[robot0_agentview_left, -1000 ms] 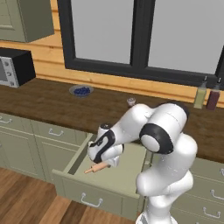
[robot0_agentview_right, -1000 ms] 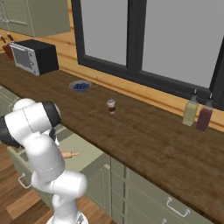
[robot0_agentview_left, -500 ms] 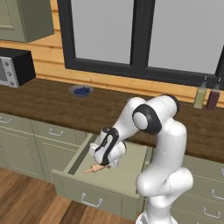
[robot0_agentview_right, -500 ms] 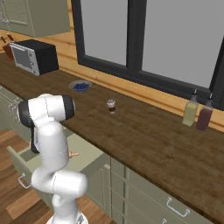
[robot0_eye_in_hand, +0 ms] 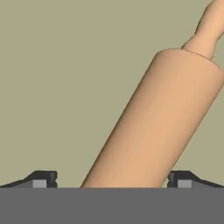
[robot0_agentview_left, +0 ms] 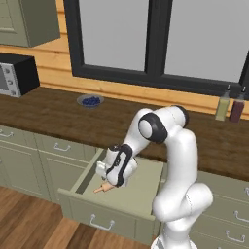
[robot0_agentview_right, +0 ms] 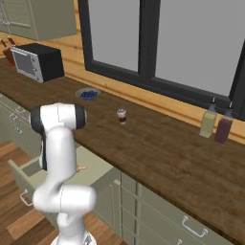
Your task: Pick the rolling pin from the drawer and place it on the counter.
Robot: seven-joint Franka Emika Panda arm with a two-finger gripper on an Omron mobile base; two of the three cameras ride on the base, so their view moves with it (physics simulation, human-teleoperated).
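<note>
— What had moved since a second before?

— The arm had dipped lower into the drawer [robot0_agentview_left: 141, 192]. The gripper [robot0_agentview_left: 115, 179] came down right over the rolling pin [robot0_agentview_left: 103, 187].

— Was the gripper holding it?

— No. Its two fingertips [robot0_eye_in_hand: 43, 178] were spread as wide as they go, one on each side of the rolling pin [robot0_eye_in_hand: 157, 127], and they were not pinching it. In the hand view the pin lay slanted between them, with a thin handle poking away at the far end.

— Where was the pin?

— Flat on the pale floor of the drawer, just under the gripper. One handle stuck out past the hand, toward the drawer's front wall.

— Was there room to move?

— Yes. The drawer was pulled far out, with bare floor beside the gripper and its walls kept off to the sides. Above and behind the hand was the edge of the counter [robot0_agentview_left: 63, 114], with lots of bare brown wood.
</note>
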